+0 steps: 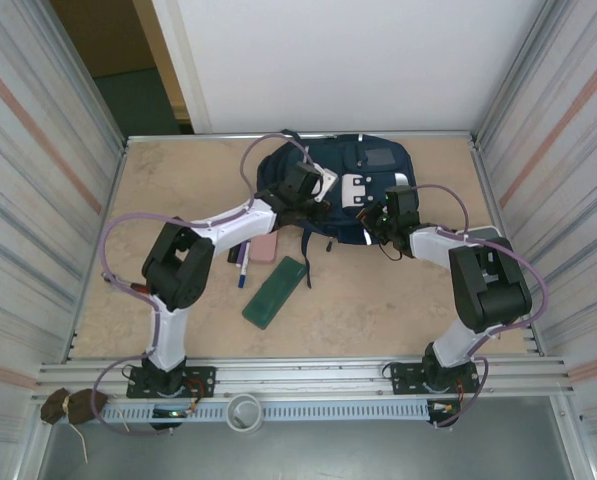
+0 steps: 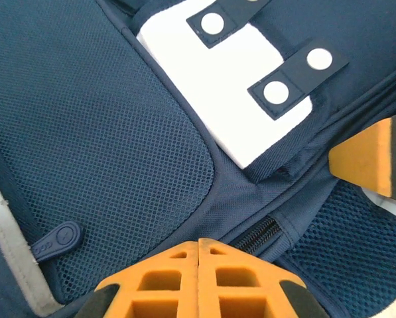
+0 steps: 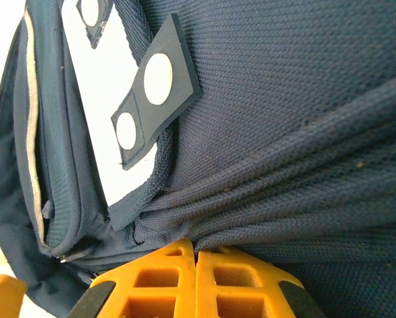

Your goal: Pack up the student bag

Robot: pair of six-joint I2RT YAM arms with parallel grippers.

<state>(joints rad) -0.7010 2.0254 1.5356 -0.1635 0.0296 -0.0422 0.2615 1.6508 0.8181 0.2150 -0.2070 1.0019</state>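
Bag (image 1: 378, 165): far middle of table (image 1: 378, 310), lying flat.
Left gripper (image 2: 198, 246): closed by zipper (image 2: 257, 235) — hold on fabric unclear.
Right gripper (image 3: 196, 249): closed, pinching fabric.
Risk: loss of thin fold on lift — shallow pinch.

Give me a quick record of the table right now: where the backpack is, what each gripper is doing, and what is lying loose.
backpack: navy, lying at the far middle of the table
left gripper: shut, tips at the backpack's fabric beside a zipper; whether it grips cannot be told
right gripper: shut, pinching bunched backpack fabric
loose items: green flat case, pink item, pen, all outside the backpack, on its near side
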